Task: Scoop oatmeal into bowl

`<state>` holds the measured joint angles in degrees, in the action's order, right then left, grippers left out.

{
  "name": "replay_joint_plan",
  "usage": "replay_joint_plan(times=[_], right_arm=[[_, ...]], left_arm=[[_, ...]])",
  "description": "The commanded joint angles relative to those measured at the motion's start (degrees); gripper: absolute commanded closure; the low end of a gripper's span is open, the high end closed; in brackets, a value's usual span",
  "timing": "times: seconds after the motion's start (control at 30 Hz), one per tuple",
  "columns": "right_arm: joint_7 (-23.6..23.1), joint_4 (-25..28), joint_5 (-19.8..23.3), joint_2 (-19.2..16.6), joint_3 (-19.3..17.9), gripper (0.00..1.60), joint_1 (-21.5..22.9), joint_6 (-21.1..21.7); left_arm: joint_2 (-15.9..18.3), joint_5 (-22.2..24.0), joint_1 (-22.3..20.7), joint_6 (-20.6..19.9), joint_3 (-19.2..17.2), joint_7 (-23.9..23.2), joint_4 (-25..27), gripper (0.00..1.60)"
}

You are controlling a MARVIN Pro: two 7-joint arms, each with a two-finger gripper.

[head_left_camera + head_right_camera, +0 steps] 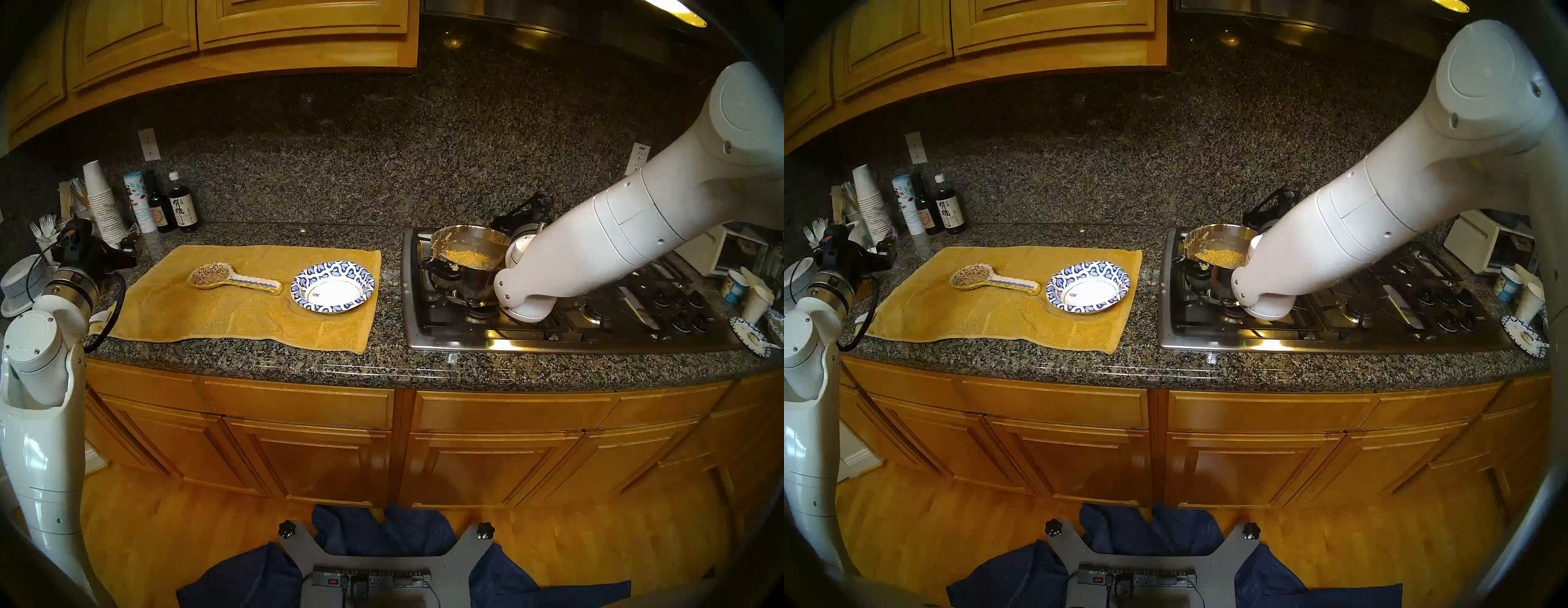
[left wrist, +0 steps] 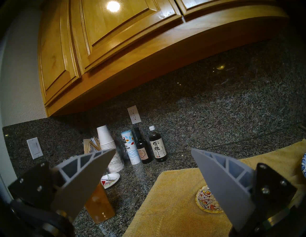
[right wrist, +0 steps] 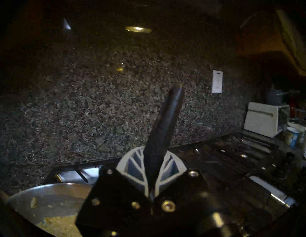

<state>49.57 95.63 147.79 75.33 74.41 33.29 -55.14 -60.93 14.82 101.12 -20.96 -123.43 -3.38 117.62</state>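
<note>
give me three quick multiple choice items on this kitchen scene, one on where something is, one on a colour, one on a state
1. Where is the oatmeal?
A. in the steel pot on the stove
B. in the patterned bowl
C. on the spoon rest

2. What colour is the cloth under the bowl?
A. grey
B. yellow
C. red

3. How is the right hand?
A. open and empty
B. shut on a dark handle
C. shut on the bowl

Answers:
1 A, grainy tan mush fills the pot while the bowl's centre is bare white.
2 B, a yellow towel lies beneath it.
3 B, the wrist view shows both fingers clamped on the handle.

Blue-white wavy-rimmed bowl (image 1: pixel 333 286); tan-yellow oatmeal (image 1: pixel 469 257); yellow towel (image 1: pixel 237 310).
</note>
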Motion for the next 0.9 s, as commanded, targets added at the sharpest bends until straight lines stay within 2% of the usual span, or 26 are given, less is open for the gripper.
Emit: replay_joint_plan(times=[0.0, 0.5, 0.87], right_arm=[[5.77, 0.79, 2.3, -3.23, -2.03, 1.6, 0.31, 0.14], [3.04, 2.44, 2.91, -5.16, -9.2, 1.6, 0.42, 0.14], [1.77, 3.72, 2.99, -6.98, -15.07, 1.6, -1.46, 0.14]], left_arm=[[0.86, -0.13, -1.01, 0.88, -0.53, -0.04, 1.58, 0.0], [0.98, -0.04, -0.91, 0.99, -0.53, 0.05, 1.63, 0.0], [1.06, 0.03, -0.84, 1.06, -0.53, 0.12, 1.64, 0.0]])
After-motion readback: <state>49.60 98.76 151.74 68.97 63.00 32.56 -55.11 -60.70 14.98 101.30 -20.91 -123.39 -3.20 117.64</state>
